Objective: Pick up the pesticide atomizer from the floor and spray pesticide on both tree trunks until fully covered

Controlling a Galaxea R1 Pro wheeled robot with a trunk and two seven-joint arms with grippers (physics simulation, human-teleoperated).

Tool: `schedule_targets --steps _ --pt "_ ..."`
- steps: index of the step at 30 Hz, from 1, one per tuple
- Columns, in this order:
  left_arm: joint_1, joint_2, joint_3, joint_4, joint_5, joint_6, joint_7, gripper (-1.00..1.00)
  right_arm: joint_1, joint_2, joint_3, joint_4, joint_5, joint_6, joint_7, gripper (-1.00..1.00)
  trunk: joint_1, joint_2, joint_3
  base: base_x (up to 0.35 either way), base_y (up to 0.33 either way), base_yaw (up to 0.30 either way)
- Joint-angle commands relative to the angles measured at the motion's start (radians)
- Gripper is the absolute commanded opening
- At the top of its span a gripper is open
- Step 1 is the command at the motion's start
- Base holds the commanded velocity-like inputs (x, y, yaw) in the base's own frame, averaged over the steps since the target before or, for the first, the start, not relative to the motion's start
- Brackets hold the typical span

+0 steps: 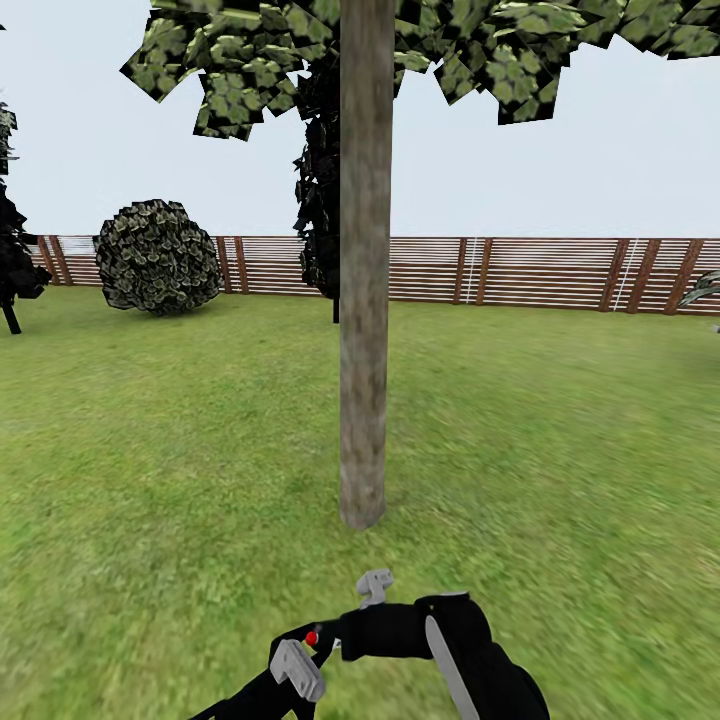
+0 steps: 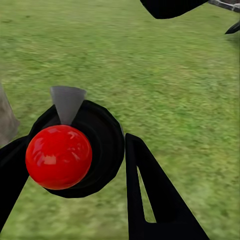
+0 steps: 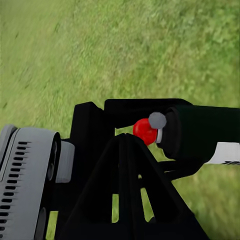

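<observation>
The pesticide atomizer (image 1: 385,630) was held low in the near centre, its long axis roughly level and crosswise, with the tree trunk (image 1: 363,300) standing straight ahead, just beyond it on the grass (image 1: 150,450). It was seen as a black body with a red knob (image 2: 58,157) and a short grey nozzle (image 2: 67,102). The left gripper (image 1: 300,655) was closed around it; the right gripper (image 3: 125,190) lay alongside, its grip not determinable.
</observation>
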Motion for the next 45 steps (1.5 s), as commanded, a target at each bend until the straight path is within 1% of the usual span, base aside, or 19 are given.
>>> schedule_targets --steps 1,16,39,45 --pt "0.0 0.001 -0.002 0.0 0.0 -0.005 0.0 -1.0 0.0 0.0 0.0 0.001 -0.01 0.008 -0.005 -1.0 0.0 -0.001 0.0 0.0 0.0 0.0" --pt "0.0 0.001 -0.009 -0.004 0.0 -0.005 0.0 -1.0 0.0 0.0 0.002 0.008 -0.01 0.008 -0.005 -1.0 0.0 -0.001 0.0 0.0 0.0 0.0" --pt "0.001 0.001 -0.009 -0.005 0.0 -0.005 0.0 -1.0 0.0 0.003 0.002 0.016 -0.01 0.007 -0.005 -1.0 0.0 -0.001 0.0 0.0 0.0 0.0" --pt "0.001 0.001 -0.011 -0.005 0.0 -0.005 0.0 -1.0 0.0 0.007 0.003 0.021 -0.011 -0.024 -0.015 -1.0 0.0 -0.001 0.0 0.0 0.0 0.0"
